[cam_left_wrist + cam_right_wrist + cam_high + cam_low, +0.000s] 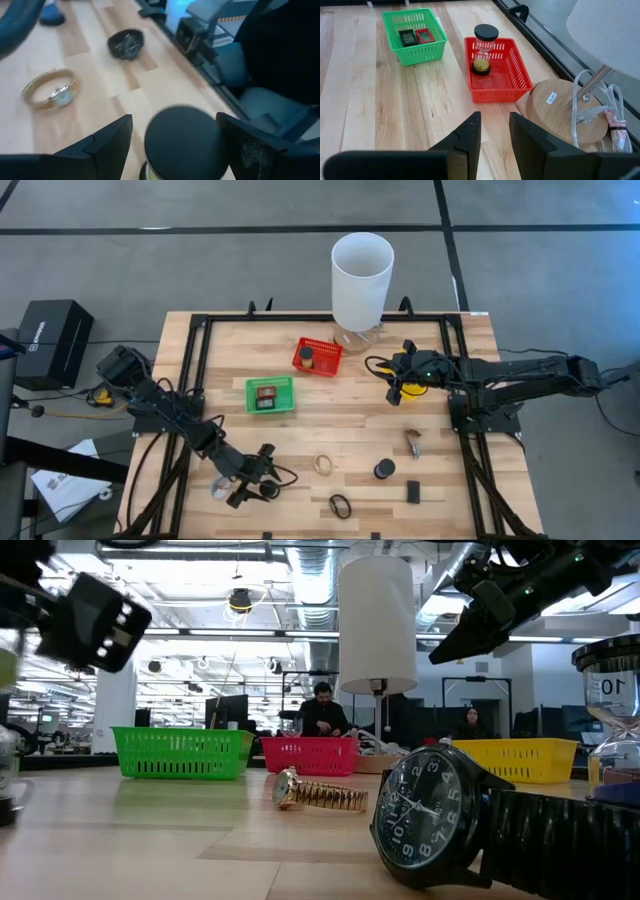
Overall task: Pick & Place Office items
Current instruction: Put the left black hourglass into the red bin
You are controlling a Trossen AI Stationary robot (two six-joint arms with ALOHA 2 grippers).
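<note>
Left gripper (172, 137), fingers spread, straddles a black-capped hourglass (182, 145) near the wooden worktop's (340, 425) front-left corner. Likely light, rigid, fragile glass; grip the round cap. Right gripper (495, 131) waits, fingers slightly parted.

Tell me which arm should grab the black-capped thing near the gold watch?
The left. The left gripper sits right at the black-capped thing, with an open finger on either side of it. The right gripper hangs far off, by the yellow basket.

Wooden table (330, 430): baskets (270, 395), lamp (361, 282), watches (324, 464)
</note>
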